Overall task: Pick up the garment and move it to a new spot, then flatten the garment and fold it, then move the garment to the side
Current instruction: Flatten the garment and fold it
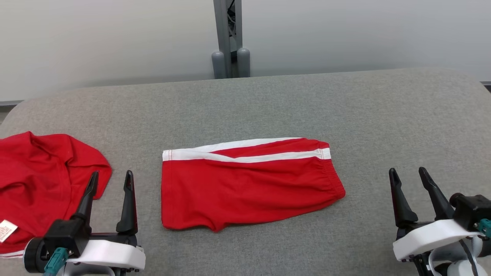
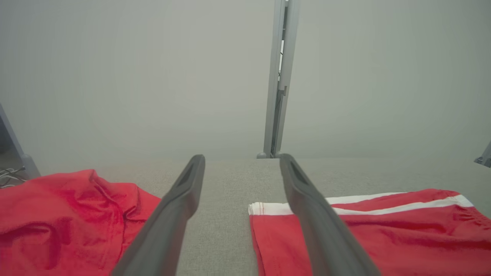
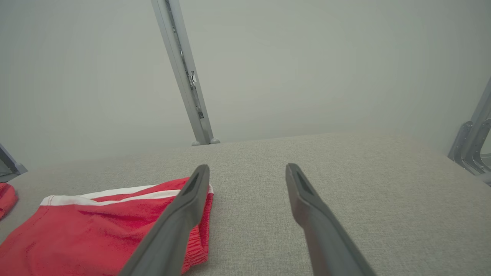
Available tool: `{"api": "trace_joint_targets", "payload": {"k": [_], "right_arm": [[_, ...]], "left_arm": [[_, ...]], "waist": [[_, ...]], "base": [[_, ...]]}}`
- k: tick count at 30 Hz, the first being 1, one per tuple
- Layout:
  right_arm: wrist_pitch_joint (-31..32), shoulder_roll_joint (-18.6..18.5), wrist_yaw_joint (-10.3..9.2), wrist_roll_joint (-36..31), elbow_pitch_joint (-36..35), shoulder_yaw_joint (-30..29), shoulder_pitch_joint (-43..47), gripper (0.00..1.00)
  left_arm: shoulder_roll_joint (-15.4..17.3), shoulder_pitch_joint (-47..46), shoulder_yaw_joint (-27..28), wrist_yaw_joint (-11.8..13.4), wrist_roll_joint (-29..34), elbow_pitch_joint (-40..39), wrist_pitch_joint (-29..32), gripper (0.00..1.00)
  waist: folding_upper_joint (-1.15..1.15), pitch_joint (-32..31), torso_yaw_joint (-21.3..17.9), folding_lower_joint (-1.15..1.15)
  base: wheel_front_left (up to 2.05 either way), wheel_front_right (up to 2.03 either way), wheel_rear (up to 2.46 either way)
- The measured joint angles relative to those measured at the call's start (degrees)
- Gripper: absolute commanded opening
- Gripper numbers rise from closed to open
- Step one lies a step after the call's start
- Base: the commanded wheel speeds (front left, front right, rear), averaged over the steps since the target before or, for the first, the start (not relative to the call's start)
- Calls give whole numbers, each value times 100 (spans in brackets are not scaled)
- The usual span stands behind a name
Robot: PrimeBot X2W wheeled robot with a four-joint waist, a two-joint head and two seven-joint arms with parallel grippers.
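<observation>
A red garment (image 1: 245, 191), a pair of shorts with white stripes, lies flat and folded in half in the middle of the grey padded table (image 1: 268, 103), waistband to the right. In the left wrist view the shorts (image 2: 402, 237) sit to the right of the fingers; in the right wrist view the shorts (image 3: 96, 230) sit to the left. My left gripper (image 1: 111, 174) hovers open at the lower left, between the shorts and a crumpled red garment (image 1: 38, 176). My right gripper (image 1: 407, 170) stands open at the lower right, apart from the waistband. Neither holds anything.
The crumpled red garment (image 2: 57, 218) with a white label lies at the table's left edge. A grey post (image 1: 230, 38) rises behind the table's far edge against a pale wall. Bare table stretches to the right of the shorts and behind them.
</observation>
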Motion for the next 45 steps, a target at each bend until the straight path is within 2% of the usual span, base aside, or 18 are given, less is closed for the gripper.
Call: {"api": "trace_joint_targets", "payload": {"k": [10,18,25,26,27,28,29,30,35,45], "right_arm": [[100,2,0,-75,1380,245,-575,100],[-292,2,0,204,2984,592,-1382,100],[-647,-2,0,477,4009,744,-2003,100],[-657,-3,3,550,4102,767,-2046,92],[-690,-1,3,659,4181,822,-2090,47],[-703,0,3,759,4251,888,-2135,18],[-712,-4,3,898,4310,950,-2170,18],[-738,-7,2,1018,4363,998,-2202,0],[-906,16,3,1370,4377,1129,-2196,0],[-995,-108,2,932,3888,93,-1611,0]], "left_arm": [[-56,-363,-137,-107,8,79,-10,100],[-205,-773,-192,-286,1,308,-75,100],[-248,-943,-205,-407,56,407,-98,100],[-252,-943,-200,-414,57,427,-98,100],[-254,-943,-185,-415,57,432,-98,100],[-253,-943,-172,-430,58,437,-98,100],[-254,-944,-164,-438,59,450,-99,100],[-259,-944,-156,-441,59,466,-99,100],[-252,-981,-111,-461,80,525,-100,100],[-226,-909,-34,-461,107,516,-107,100]], "waist": [[0,313,611,0],[0,612,1021,0],[0,780,1053,0],[0,786,1037,0],[0,790,1016,0],[0,796,988,0],[0,800,958,0],[0,803,927,0],[0,766,767,0],[0,569,299,0]], "base": [[0,0,0],[0,0,0],[0,0,0],[0,0,0],[0,0,0],[0,0,0],[0,0,0],[0,0,0],[0,0,0],[0,0,0]]}}
